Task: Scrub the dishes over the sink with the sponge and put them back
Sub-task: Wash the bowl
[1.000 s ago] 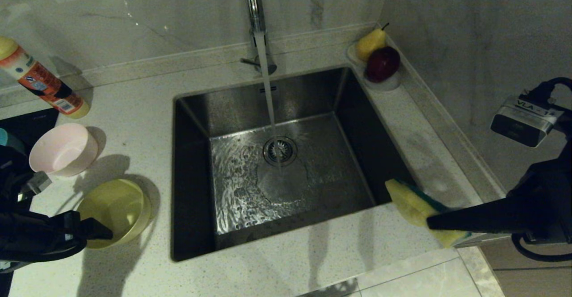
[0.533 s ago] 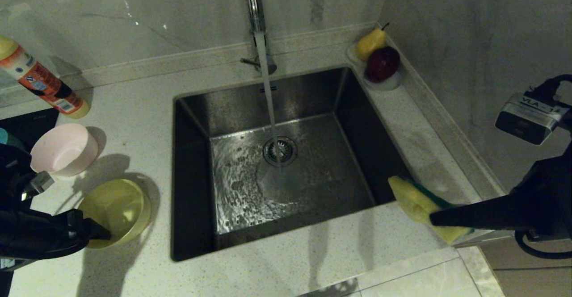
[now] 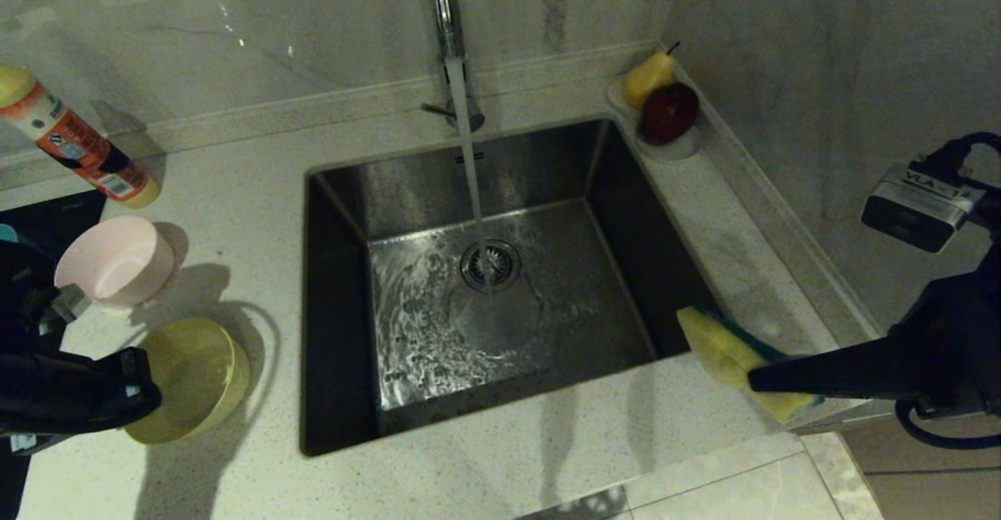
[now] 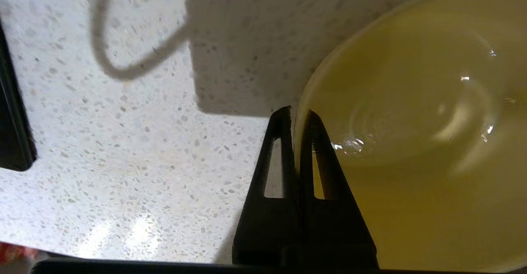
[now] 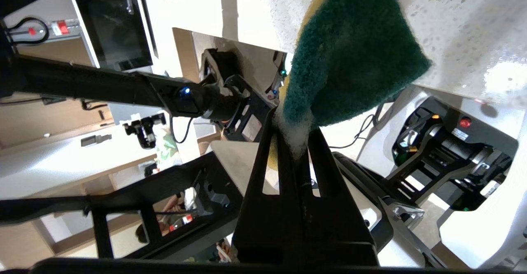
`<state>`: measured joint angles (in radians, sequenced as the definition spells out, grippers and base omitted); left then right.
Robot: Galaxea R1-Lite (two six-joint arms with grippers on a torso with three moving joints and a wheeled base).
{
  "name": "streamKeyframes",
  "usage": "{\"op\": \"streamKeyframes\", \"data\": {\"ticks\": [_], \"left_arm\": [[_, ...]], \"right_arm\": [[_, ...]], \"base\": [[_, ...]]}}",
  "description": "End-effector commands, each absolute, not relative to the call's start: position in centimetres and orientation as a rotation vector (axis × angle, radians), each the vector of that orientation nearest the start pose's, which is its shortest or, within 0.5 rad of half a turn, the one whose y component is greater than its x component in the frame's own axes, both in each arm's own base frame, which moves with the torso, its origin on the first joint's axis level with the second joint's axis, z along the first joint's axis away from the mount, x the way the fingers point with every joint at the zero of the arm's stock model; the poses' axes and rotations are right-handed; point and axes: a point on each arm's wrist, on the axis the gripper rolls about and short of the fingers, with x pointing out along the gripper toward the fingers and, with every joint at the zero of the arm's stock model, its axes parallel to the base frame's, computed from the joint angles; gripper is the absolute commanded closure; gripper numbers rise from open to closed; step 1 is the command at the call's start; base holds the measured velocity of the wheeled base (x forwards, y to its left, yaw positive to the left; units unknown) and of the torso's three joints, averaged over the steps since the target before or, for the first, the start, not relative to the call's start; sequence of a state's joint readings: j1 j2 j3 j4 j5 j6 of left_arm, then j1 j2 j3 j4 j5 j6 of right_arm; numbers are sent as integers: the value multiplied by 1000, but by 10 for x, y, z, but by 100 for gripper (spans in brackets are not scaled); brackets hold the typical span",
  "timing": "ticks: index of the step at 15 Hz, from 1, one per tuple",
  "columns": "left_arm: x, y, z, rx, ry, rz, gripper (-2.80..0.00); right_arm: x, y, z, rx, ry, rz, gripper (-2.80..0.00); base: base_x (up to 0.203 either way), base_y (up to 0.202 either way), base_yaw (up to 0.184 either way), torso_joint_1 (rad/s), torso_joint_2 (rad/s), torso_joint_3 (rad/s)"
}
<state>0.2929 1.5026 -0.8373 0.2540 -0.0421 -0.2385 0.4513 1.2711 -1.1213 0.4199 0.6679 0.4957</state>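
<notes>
Black fingers of my left gripper [image 4: 294,115] are pinched together on the rim of the yellow bowl [image 3: 191,379]; in the left wrist view 1 finger sits outside the wall and 1 inside. That bowl stands upright on the counter left of the sink [image 3: 500,285], near the sink's front-left corner.

My right gripper [image 5: 294,136] is clamped fully on the sponge [image 3: 727,356], biting its near end, with the dark green face and the yellow foam both showing. In the head view the sponge hangs above the sink's front-right corner, partly over the basin edge and partly over the counter.

Outward from the sink:
- Water runs from the faucet [image 3: 450,19] behind the sink and lands just beside the drain strainer [image 3: 490,264]; the basin floor is wet and rippled.
- The pink bowl [image 3: 116,260] stands on the counter left of the sink, behind the yellow bowl and apart from it.
- A sliver of teal shows at the frame edge, further left of the sink; I cannot tell what it is.
- A bottle [image 3: 74,145] with an orange label stands well left of the sink's back-left corner.
- 1 pear [image 3: 647,74] and 1 red apple [image 3: 669,112] sit in a white dish [image 3: 679,148] at the sink's back-right corner.
</notes>
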Motion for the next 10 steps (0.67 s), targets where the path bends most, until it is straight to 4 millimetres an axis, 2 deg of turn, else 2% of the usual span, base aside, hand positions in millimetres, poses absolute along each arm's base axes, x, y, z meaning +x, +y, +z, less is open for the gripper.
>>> {"op": "streamKeyframes", "data": {"ticks": [1,4,7,8,10], "left_arm": [[217,65,168,-379,887,347,0],[217,65,186,-437,800,368,0],[212,62,229,-515,616,364,0],[211,59,243,-548,565,334,0],[215,41,257,-566,533,230,0]], "right_arm": [[154,90,281,498,863,919,0],[153,90,280,499,870,920,0],[155,91,276,499,887,919,0],[154,91,276,499,886,923,0],[151,90,277,496,876,928,0]], "base": [[0,0,0,0,0,0],[0,0,0,0,0,0],[0,0,0,0,0,0],[0,0,0,0,0,0],[0,0,0,0,0,0]]}}
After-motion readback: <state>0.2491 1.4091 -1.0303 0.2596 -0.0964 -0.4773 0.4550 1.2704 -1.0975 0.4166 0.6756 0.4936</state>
